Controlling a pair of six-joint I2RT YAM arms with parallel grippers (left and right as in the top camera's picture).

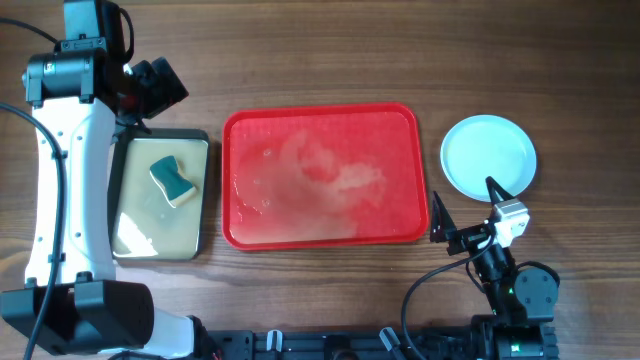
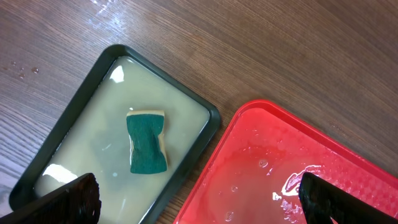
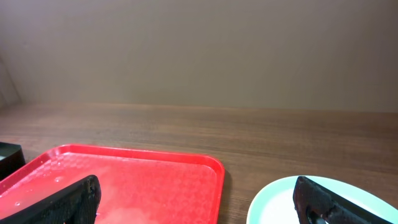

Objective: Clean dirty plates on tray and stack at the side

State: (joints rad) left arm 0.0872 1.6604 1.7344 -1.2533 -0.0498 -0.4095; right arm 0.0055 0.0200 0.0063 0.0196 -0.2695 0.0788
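The red tray (image 1: pixel 322 236) lies mid-table, wet with foamy smears and holding no plates; it also shows in the left wrist view (image 2: pixel 261 118) and the right wrist view (image 3: pixel 205 163). A pale blue plate (image 1: pixel 487 153) sits on the table right of the tray, its rim also in the right wrist view (image 3: pixel 273 190); I cannot tell if others lie under it. My left gripper (image 2: pixel 199 199) is open and empty, near the black tray's back edge. My right gripper (image 1: pixel 468 205) (image 3: pixel 196 199) is open and empty, near the red tray's front right corner.
A black-rimmed tray (image 1: pixel 200 195) of yellowish liquid sits left of the red tray, with a green-and-yellow sponge (image 1: pixel 173 181) in it, also seen in the left wrist view (image 2: pixel 147 142). The left arm's white body stands along the table's left side.
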